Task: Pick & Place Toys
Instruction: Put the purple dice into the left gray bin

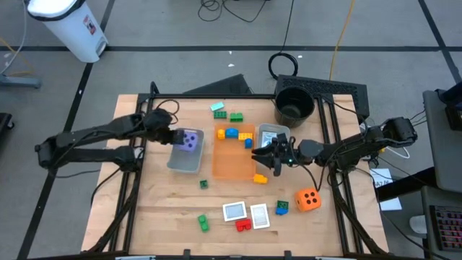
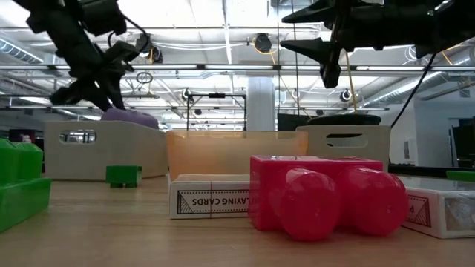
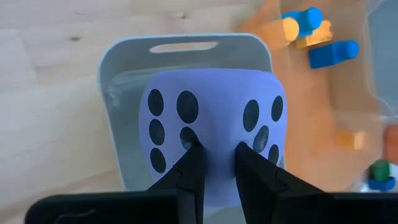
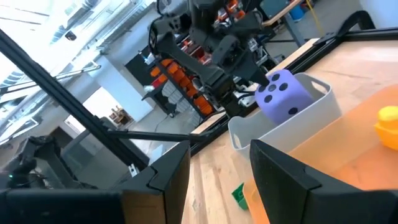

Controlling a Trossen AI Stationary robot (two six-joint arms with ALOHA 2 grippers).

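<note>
A purple spotted die [image 1: 190, 141] sits in the grey tray [image 1: 184, 162] at the table's left, its top above the tray's rim [image 4: 283, 93]. My left gripper [image 3: 217, 155] is shut on it. My right gripper [image 1: 266, 155] hovers over the right edge of the orange tray [image 1: 231, 162], fingers apart [image 4: 219, 162] with nothing between them. Blue and yellow bricks [image 1: 232, 133] lie in the orange tray. An orange die [image 1: 308, 199], two whitish cards [image 1: 234, 211], a red brick [image 1: 244, 224] and green bricks [image 1: 203, 222] lie on the near part of the table. My left gripper pinches the purple die between its two fingers at the rounded edge [image 3: 217, 138] where two spotted faces meet. The fingers come slanting down from the table's left. The die's lower part is inside the grey tray; whether it rests on the tray's floor I cannot tell.
A black round bucket [image 1: 294, 105] stands at the far right. A clear tray [image 1: 271, 133] sits beside the orange tray. Green bricks [image 1: 227, 114] lie at the far side, and a yellow brick [image 1: 260, 178] lies under my right gripper. Bare wood shows at the near left.
</note>
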